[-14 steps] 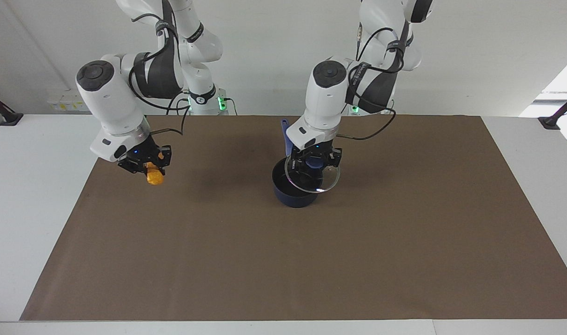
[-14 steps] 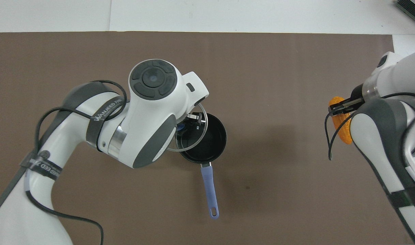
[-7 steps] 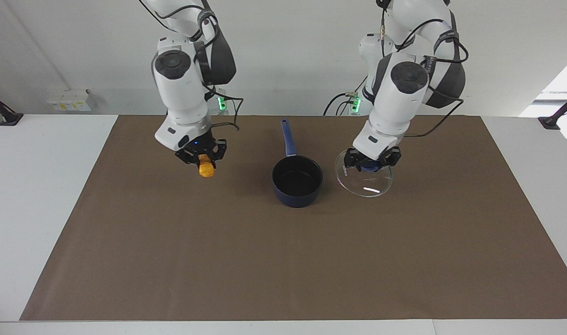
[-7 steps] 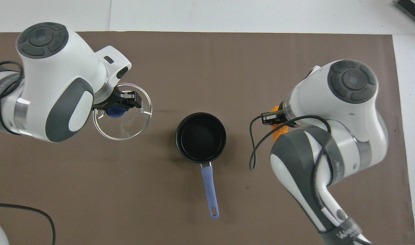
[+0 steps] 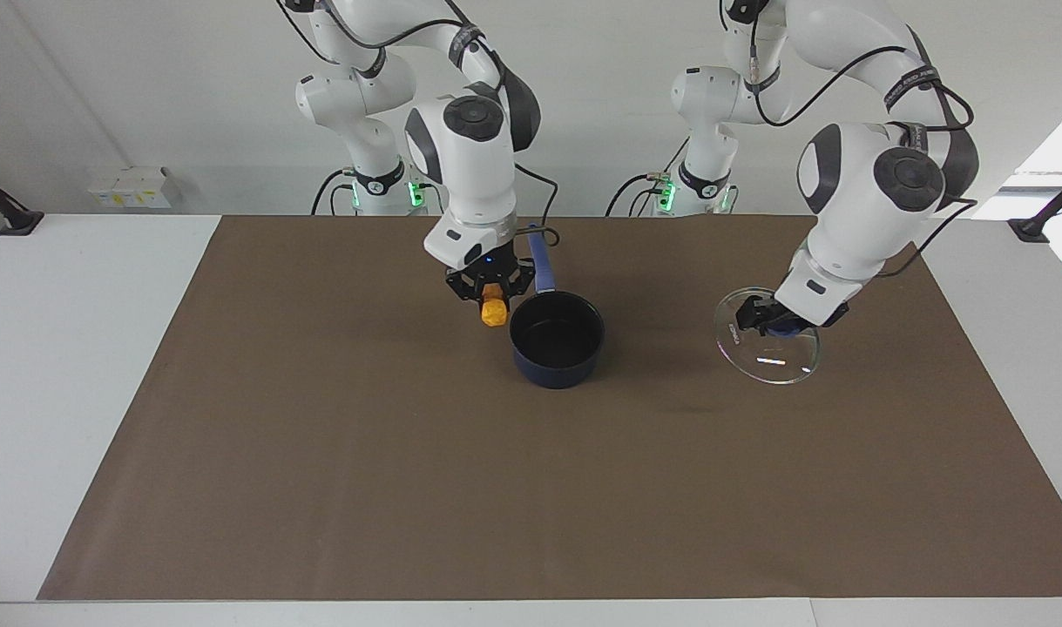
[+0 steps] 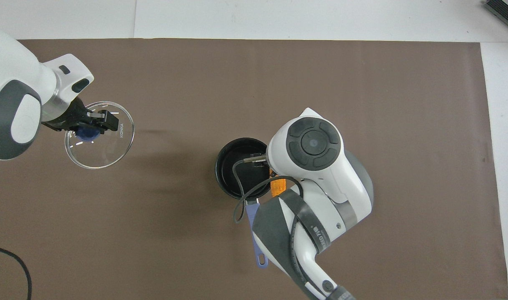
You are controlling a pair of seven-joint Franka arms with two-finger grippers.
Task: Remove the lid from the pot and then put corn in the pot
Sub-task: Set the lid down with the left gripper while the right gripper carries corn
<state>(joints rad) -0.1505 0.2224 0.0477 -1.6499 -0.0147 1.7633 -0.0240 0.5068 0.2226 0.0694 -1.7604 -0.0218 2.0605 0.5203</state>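
The dark-blue pot (image 5: 557, 340) (image 6: 237, 166) stands uncovered mid-mat, its long handle (image 6: 257, 237) pointing toward the robots. My right gripper (image 5: 493, 299) is shut on the orange-yellow corn (image 5: 495, 315) (image 6: 277, 186), which hangs just beside the pot's rim, toward the right arm's end. The right wrist covers part of the pot in the overhead view. My left gripper (image 5: 770, 322) (image 6: 89, 125) is shut on the blue knob (image 6: 86, 133) of the clear glass lid (image 5: 770, 357) (image 6: 103, 146). It holds the lid tilted above the mat, toward the left arm's end of the table.
A brown mat (image 5: 531, 488) (image 6: 362, 83) covers most of the white table (image 5: 69, 348). The left arm's own black cable (image 6: 12, 262) hangs above the mat at that arm's end, near the robots.
The right arm has swung the corn from its own end of the table to the pot's rim. The left arm has carried the lid from over the pot out toward its own end.
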